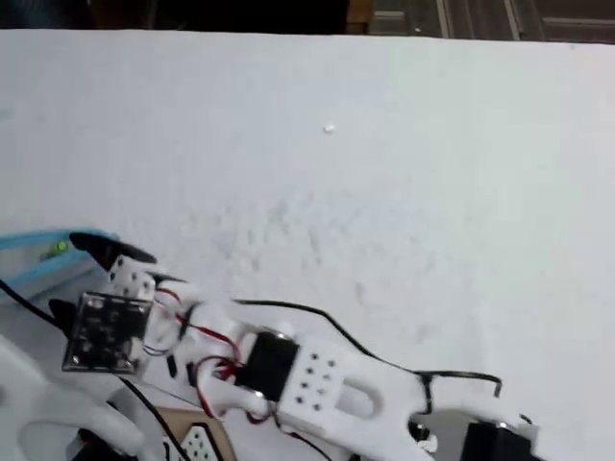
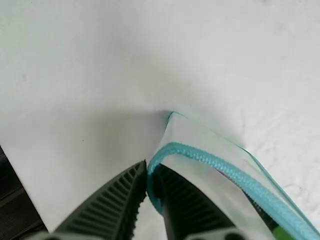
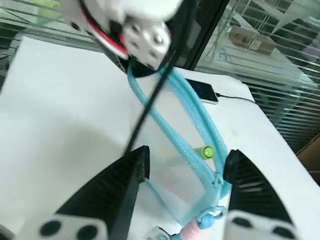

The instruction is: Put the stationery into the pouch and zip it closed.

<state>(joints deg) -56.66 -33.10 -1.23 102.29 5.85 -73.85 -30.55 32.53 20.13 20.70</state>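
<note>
Clear pouch [image 1: 38, 254] with blue zip at 9 o'clock edge of desk [image 1: 384, 192] in high view. Zip's two sides apart, mouth open. Left pincer [image 2: 149, 172] clamped shut on zip edge at pouch end. Right pincer [image 3: 187, 172] spread wide, one finger either side of pouch. Small green item [image 3: 206, 151] inside pouch. Pink item [image 3: 192, 232] near zip end, inside or outside cannot tell. Phone [image 3: 200, 90] on desk beyond pouch.

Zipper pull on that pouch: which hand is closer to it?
Right. The open right hand straddles the end with the zipper pull; the left hand pinches the pouch at its far corner.
</note>
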